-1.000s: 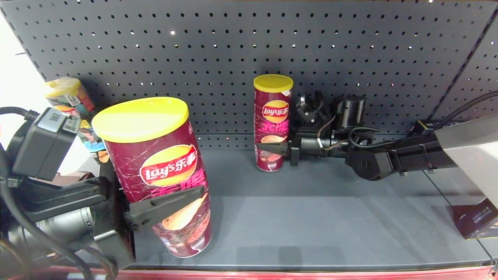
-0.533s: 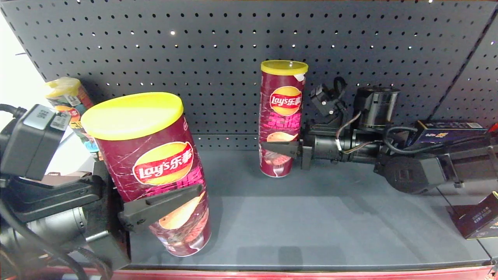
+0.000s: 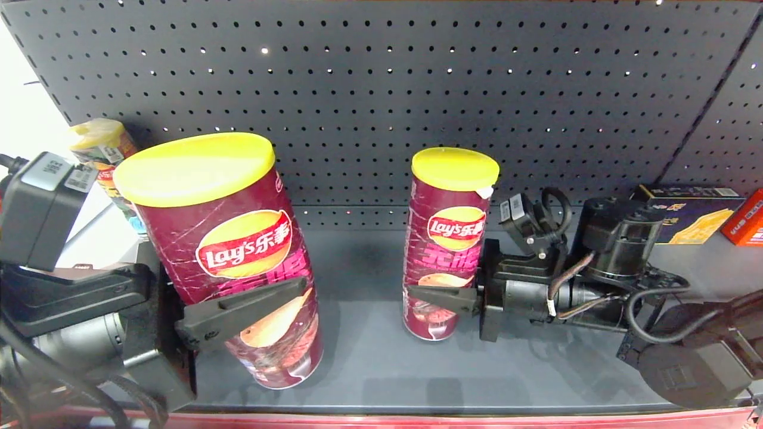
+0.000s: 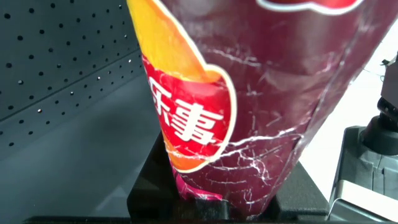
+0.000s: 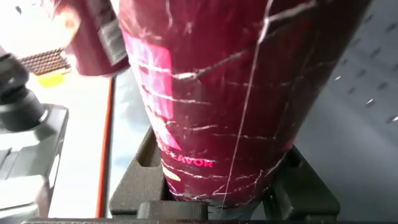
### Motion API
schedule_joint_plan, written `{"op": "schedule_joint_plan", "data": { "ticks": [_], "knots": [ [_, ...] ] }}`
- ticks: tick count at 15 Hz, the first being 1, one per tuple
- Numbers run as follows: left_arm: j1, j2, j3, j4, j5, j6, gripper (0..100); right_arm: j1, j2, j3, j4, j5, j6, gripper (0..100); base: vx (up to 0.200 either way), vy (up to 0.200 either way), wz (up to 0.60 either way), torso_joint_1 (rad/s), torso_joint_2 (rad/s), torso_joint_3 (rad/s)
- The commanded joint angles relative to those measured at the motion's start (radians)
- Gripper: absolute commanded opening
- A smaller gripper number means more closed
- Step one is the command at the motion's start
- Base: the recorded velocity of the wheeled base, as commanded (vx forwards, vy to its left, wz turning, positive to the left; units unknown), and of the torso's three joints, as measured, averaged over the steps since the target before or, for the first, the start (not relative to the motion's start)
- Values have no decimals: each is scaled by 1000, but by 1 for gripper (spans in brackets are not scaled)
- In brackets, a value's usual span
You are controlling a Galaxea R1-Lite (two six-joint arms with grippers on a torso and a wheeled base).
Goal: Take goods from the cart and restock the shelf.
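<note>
Two maroon chips cans with yellow lids are at the grey shelf (image 3: 369,369). My left gripper (image 3: 262,304) is shut on the big near can (image 3: 238,250) at the shelf's front left; the can leans a little. In the left wrist view this can (image 4: 249,93) rises from between the jaws. My right gripper (image 3: 430,293) is shut on the second can (image 3: 448,238), upright at mid-shelf. I cannot tell whether its base touches the shelf. The right wrist view shows that can (image 5: 236,93) held between the fingers.
A pegboard wall (image 3: 381,89) closes the back of the shelf. Another yellow-lidded can (image 3: 101,149) stands at the far left. A dark box (image 3: 691,214) and an orange box (image 3: 745,223) lie at the back right. A red strip (image 3: 417,420) edges the shelf front.
My right gripper has carried its can from near the pegboard, up, then forward and slightly right towards the shelf's front. The left can has shifted a little to the left.
</note>
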Motion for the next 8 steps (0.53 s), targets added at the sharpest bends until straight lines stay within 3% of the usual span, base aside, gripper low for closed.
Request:
{"op": "schedule_joint_plan", "data": {
  "ticks": [1, 8],
  "knots": [
    [0, 0, -1, 0, 0, 0, 0, 2, 1, 41, -8, 0, -3, 0, 0, 0, 0, 0, 0, 0],
    [1, -2, 9, 0, 1, 0, 0, -40, 37, 65, -28, 40, -36, 0, 0, 0, 0, 0, 0, 0]
  ]
}}
